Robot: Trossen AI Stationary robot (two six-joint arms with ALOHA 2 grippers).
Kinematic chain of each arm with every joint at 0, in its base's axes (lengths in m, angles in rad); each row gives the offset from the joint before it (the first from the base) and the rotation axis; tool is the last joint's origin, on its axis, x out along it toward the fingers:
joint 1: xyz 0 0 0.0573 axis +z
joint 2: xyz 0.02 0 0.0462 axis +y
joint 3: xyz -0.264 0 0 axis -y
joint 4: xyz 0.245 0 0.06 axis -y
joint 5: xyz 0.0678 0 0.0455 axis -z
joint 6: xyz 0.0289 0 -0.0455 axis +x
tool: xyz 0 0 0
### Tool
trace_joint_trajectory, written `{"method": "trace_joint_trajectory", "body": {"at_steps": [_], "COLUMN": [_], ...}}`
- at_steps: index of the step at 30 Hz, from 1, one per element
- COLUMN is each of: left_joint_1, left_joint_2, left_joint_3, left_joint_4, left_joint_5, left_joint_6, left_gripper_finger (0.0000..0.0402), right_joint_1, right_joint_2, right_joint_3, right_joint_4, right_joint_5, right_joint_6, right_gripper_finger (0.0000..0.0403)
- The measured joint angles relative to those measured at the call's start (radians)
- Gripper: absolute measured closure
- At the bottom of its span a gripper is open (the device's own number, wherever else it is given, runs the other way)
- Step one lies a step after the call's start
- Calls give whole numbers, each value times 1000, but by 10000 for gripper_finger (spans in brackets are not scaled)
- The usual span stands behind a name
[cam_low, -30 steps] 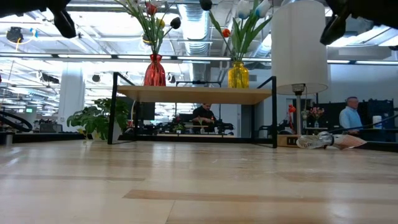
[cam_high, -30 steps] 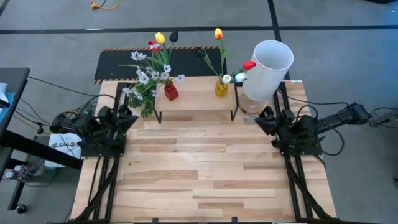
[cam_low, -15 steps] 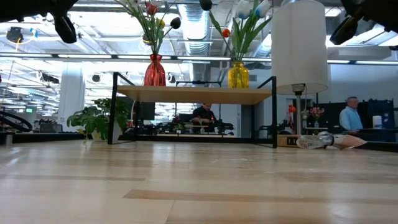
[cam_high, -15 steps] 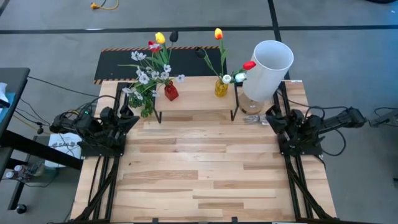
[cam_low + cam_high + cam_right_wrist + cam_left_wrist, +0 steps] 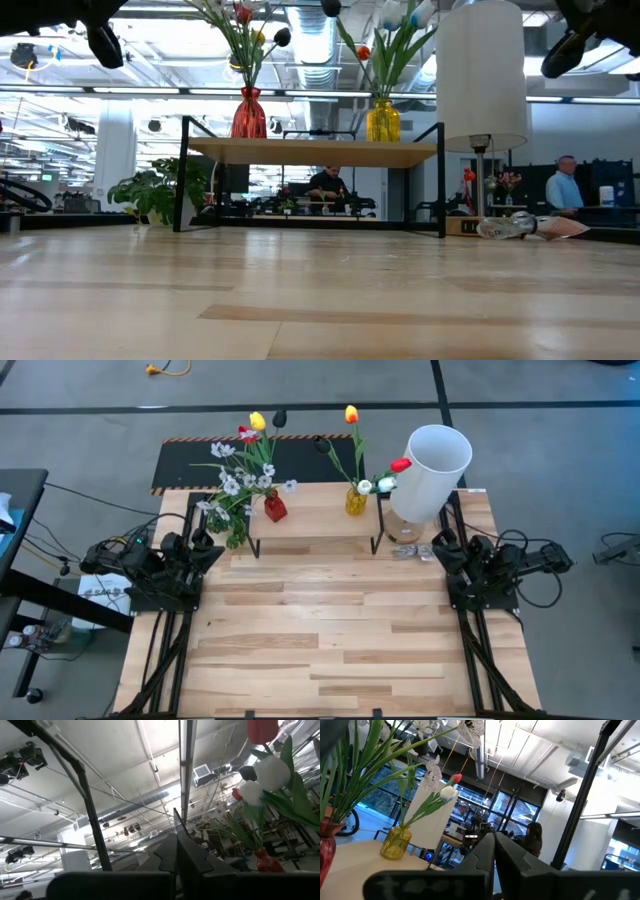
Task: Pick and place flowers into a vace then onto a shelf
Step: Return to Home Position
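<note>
High view, layout: shelf (image 5: 315, 522) centred at far edge of table (image 5: 330, 650); red vase (image 5: 275, 508) on its left end, yellow vase (image 5: 356, 501) on its right end.
Flowers (image 5: 232, 482): all in the two vases. Yellow, red and black tulips plus white sprays in red vase; orange, black, white and red tulips in yellow vase. Stems fanning outward past shelf edges.
Leafy potted plant: on table just beside shelf's left legs.
White cylinder (image 5: 432, 465): far-right corner, just beside shelf's right legs; red tulip head overlapping it from above.
Wrapper (image 5: 410, 551): pale, crumpled, lying on wood between cylinder base and right arm.
Left gripper (image 5: 214, 550): at left table edge, level with shelf's front legs, raised off the wood, aimed at shelf. Fingers pressed together, nothing between them.
Right gripper (image 5: 436, 544): at right table edge near cylinder base, raised. Fingers closed tip to tip, empty.
Writing: dark print on white sheet (image 5: 100, 595) below left arm, too small to read.
Markings: orange-black hazard stripe along dark mat (image 5: 190, 465) on floor behind table.
Edges: shelf legs close to far edge; arm bases sitting on the two side edges.
Open room: broad run of planks between the arms, from shelf's front legs to near edge; low view looks straight through under shelf board.
Background, low view: seated person (image 5: 328, 186) seen under shelf; second person (image 5: 565, 184) at right, well behind table.
</note>
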Motion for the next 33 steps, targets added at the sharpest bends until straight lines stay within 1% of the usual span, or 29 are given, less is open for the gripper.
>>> {"method": "trace_joint_trajectory", "body": {"at_steps": [2, 8, 12, 17, 23, 29, 33], "left_joint_1": [0, 0, 0, 0, 0, 0, 0], "left_joint_2": [0, 0, 2, 2, 2, 2, 2], "left_joint_3": [0, 0, 0, 0, 0, 0, 0], "left_joint_4": [0, -4, -37, -147, -293, -444, -550], "left_joint_5": [0, 3, 6, -6, -33, -61, -110], "left_joint_6": [0, 0, 3, -1, -60, -139, -197], "left_gripper_finger": [401, 401, 401, 401, 401, 401, 401], "right_joint_1": [0, 0, 0, 0, -2, -2, -2], "right_joint_2": [-31, -31, -31, -31, -31, -31, -31], "right_joint_3": [0, 0, -1, -1, -1, -1, -1], "right_joint_4": [-36, -67, -104, -252, -408, -460, -463], "right_joint_5": [0, 0, 0, 8, 75, 76, 76], "right_joint_6": [0, 9, 9, 12, 78, 79, 79], "right_gripper_finger": [403, 403, 403, 403, 403, 403, 403]}}
